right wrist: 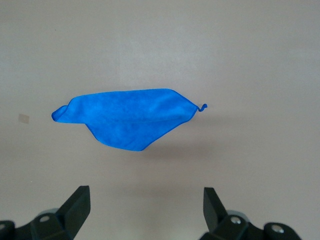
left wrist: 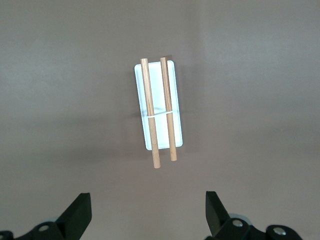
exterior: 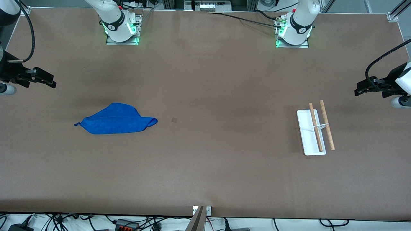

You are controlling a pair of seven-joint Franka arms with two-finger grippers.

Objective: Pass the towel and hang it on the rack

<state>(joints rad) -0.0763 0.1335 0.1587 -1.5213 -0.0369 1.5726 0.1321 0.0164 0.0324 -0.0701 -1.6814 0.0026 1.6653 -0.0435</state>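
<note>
Lying limp and light, the bright blue plush towel [exterior: 117, 123] suits a pinch at its raised fold, while the right gripper [right wrist: 145, 212] and left gripper [left wrist: 148, 215] hang spread wide and empty.

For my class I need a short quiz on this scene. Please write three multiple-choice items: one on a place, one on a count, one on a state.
1. Where does the towel lie?
A. On the rack
B. On the table toward the right arm's end
C. In a claw

2. How many wooden rods has the rack?
A. One
B. Two
C. Four

3. How is the right claw?
A. Open, holding nothing
B. Shut on the towel
C. Shut on a rod

Key: 1 B, the towel rests flat on the table; 2 B, two parallel rods show; 3 A, its fingers stand apart above the towel.
</note>
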